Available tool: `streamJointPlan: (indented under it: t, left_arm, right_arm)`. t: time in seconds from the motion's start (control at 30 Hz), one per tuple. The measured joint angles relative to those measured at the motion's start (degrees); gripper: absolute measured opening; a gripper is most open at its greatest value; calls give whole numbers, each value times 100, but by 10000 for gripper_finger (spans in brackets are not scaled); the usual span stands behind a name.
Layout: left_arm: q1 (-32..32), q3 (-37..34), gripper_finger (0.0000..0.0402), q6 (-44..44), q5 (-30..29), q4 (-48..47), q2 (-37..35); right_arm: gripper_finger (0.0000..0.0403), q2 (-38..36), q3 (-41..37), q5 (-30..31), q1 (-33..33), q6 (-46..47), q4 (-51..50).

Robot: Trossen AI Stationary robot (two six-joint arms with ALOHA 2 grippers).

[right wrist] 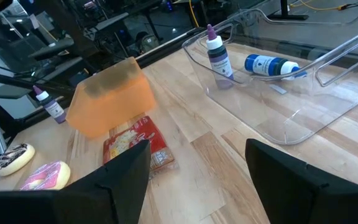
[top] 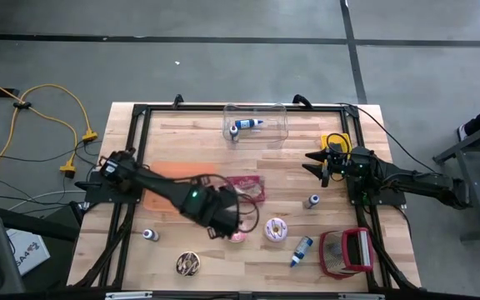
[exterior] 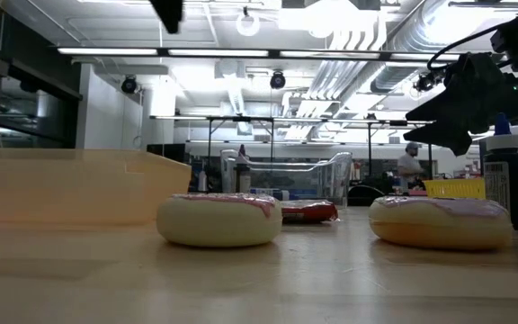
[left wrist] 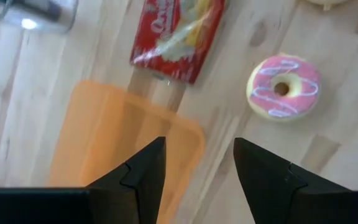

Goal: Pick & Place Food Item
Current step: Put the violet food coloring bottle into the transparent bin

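**Three doughnuts waiting while the empty left gripper is hovering over the table**

Nothing is being held yet. The left gripper (left wrist: 196, 180) is hanging above the wood with its fingers spread and nothing between them, pointing steeply down over the edge of the orange tray (left wrist: 114, 146). Just beyond it, the pink doughnut (left wrist: 283, 86) is lying flat on the table (top: 173, 133), with the red snack packet (left wrist: 178, 34) a little farther off. This looks like the reaching step of a pick. The next move is probably calling for lining the fingers over one food item and lowering. Farthest away, the right gripper (right wrist: 197, 177) is waiting partly open near the clear bin (right wrist: 303, 81).
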Motion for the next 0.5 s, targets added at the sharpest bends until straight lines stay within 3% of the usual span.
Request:
streamJointPlan:
  t: [0.5]
  left_arm:
    - [-1253, -21, 179, -1697, -79, -74, -4]
  right_arm:
    - [250, 0, 0, 0, -1, -1, 1]
